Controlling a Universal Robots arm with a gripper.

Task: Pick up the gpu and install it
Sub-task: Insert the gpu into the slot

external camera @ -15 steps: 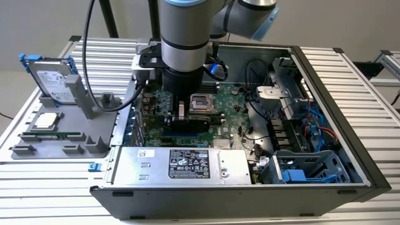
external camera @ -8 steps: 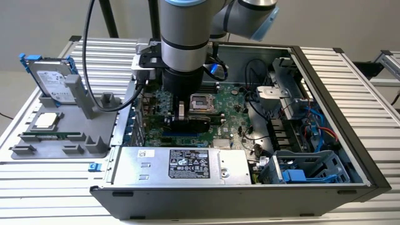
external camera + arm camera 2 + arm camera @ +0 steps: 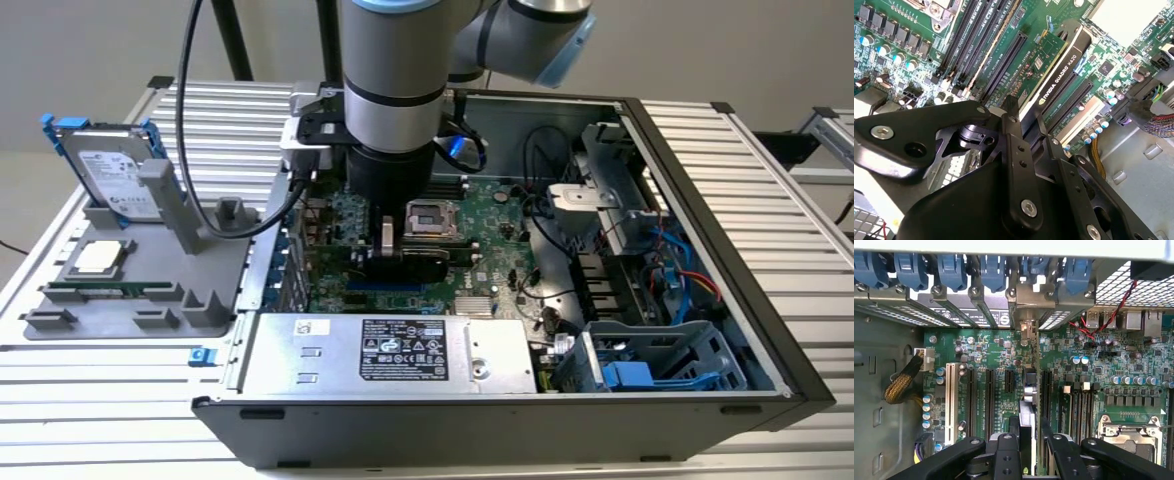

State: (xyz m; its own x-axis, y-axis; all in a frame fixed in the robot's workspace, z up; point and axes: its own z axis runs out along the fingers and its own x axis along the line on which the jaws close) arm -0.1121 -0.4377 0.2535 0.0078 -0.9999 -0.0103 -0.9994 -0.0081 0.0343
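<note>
The black linkage of the gripper fills the foreground in the second wrist view, its two fingers drawn in close on the upper edge of the gpu, which stands on edge directly beyond the fingertips with its black shroud facing one way and green board the other. The card's long axis runs straight away from the fingers along the motherboard, parallel to the long black expansion slots beside it.

Across the exterior view from its left: a grey parts stand holding a hard drive sits outside the open computer case; the arm then drops vertically into the case, the gripper at board level with the gpu under it; cables and a drive cage lie to the right.

In the first wrist view the card's thin edge runs between the fingers toward the rear bracket openings. Whether the card is fully seated in its slot cannot be told.
</note>
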